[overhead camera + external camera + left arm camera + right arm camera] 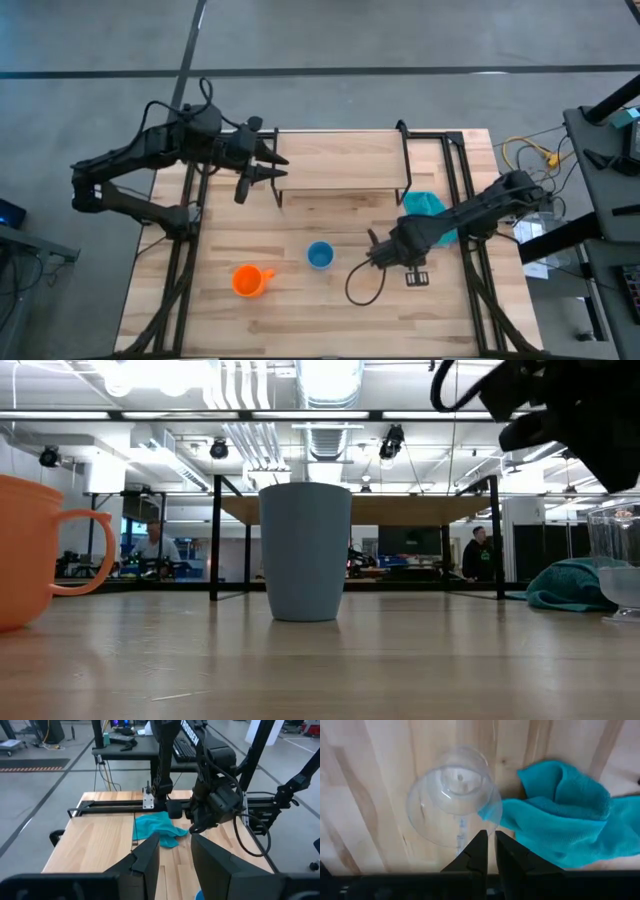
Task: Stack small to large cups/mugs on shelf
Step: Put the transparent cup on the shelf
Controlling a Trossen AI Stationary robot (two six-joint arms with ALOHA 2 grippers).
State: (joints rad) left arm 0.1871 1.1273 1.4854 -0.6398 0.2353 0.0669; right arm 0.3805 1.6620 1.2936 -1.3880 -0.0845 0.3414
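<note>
Your right arm reaches in from the right edge of the bench [300,310], bent low over the wood, with the right gripper [375,252] moving just right of the middle. In its wrist view the two dark fingers [479,851] are pressed nearly together, with only a thin slit between them and nothing pinched; their tips sit at the rim of the clear cup [454,795], which stands upright on the bench with nothing inside it. The teal cloth [570,815] lies crumpled right beside that cup, its edge showing through the clear wall, and in the overhead view it sits near the right edge, under the arm. Your left arm stretches in from the left edge at the far side, held above the bench, with the left gripper [272,166] pointing at the left end of the shelf [340,160]; its fingers [147,857] are spread and hold nothing. The shelf runs along the far edge of the bench, and no cup is seen on it. The blue cup [320,256] stands upright near the middle of the bench, just left of the right gripper, and looks empty from above. The orange mug [249,280] stands toward the near left, apart from the blue cup, its handle turned toward it; you cannot tell its contents.
</note>
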